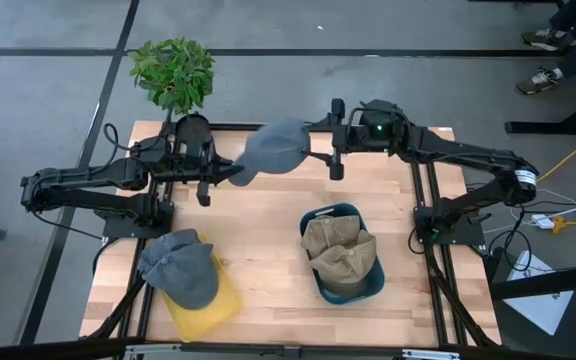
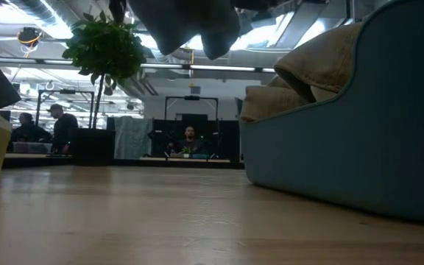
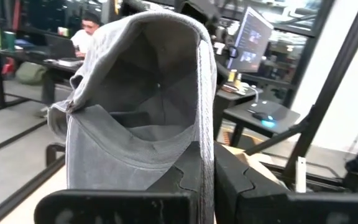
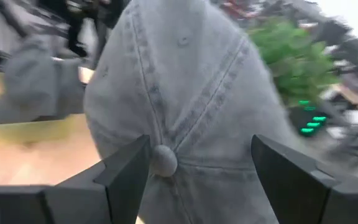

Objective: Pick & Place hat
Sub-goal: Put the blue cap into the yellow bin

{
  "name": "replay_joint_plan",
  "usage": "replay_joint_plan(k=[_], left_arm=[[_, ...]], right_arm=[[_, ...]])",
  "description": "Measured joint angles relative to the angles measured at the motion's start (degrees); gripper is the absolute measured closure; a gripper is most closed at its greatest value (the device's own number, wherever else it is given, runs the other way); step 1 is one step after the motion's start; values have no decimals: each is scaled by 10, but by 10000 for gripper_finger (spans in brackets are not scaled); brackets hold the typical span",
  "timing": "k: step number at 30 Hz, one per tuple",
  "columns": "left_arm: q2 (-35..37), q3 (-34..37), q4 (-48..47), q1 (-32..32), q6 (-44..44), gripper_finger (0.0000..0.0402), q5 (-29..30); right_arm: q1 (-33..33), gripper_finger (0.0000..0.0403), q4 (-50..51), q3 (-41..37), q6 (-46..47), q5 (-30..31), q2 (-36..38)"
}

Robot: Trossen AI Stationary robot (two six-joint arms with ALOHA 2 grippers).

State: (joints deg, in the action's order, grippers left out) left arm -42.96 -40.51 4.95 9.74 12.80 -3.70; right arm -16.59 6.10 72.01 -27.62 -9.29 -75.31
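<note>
A grey cotton baseball cap [image 1: 273,147] hangs in the air above the far half of the pale wooden counter [image 1: 268,230], stretched between the two dark arms. The left tool [image 1: 230,172] is clenched on the cap's edge; from its own wrist camera the fabric is pinched between its fingers [image 3: 188,180] and the cap's hollow inside faces back toward it. The right tool [image 1: 320,150] sits just beside the cap's crown, its fingers [image 4: 126,171] spread wide on either side of the crown button, released rather than gripping, though the cloth may brush them; I cannot be sure from here.

Taking that cap as the landmark: nearer the front edge and toward the right arm's side stands a blue plastic basket [image 1: 361,285] with tan caps [image 1: 338,250] piled in it. Toward the left arm's side, also near the front, a second grey cap [image 1: 180,265] lies on a yellow tray [image 1: 211,310]. Behind the held cap, off the counter's far corner, stands a leafy green potted plant [image 1: 173,72].
</note>
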Motion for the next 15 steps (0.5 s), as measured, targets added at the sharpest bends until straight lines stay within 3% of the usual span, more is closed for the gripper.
replay_joint_plan(k=[4,10,15], left_arm=[[-5,0,0,0,5,391,-23],[-16,0,13,0,15,391,-39],[-21,0,16,0,16,391,-40]], right_arm=[[-18,126,17,0,24,-84,-7],[-22,126,18,0,39,-106,-30],[-19,127,12,0,53,-158,-46]])
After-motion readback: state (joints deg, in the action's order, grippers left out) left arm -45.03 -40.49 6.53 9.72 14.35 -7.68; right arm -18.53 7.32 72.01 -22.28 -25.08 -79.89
